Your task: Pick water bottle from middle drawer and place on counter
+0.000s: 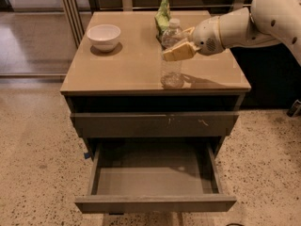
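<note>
The water bottle (171,70), clear with a white cap, stands upright on the tan counter (122,67) near its front right. My gripper (175,44) reaches in from the right and is opening at the bottle's upper body, one tan finger (177,52) across its front. The bottle's base rests on the counter top. The middle drawer (151,178) is pulled out below, and its flat grey floor holds nothing.
A white bowl (104,36) sits at the counter's back left. A green bag (163,11) stands at the back, just behind the bottle. A closed grey drawer front with pale scratches (155,124) is above the open drawer. Speckled floor surrounds the cabinet.
</note>
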Controlling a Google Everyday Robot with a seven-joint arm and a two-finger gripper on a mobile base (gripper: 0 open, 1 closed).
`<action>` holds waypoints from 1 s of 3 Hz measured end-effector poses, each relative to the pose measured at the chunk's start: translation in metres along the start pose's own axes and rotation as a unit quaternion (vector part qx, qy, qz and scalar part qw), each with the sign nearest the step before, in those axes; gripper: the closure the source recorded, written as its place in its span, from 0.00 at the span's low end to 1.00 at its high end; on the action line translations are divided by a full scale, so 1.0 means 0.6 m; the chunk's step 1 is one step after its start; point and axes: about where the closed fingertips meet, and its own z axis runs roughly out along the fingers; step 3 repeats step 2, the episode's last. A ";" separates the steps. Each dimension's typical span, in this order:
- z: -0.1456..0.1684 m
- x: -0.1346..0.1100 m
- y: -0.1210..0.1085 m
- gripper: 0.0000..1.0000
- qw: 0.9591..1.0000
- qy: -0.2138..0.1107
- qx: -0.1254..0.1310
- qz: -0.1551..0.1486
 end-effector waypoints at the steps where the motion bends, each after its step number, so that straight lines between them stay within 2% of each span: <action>1: 0.000 0.000 0.000 0.00 1.000 0.000 0.000 0.000; 3: 0.000 0.000 0.000 0.00 1.000 0.000 0.000 0.000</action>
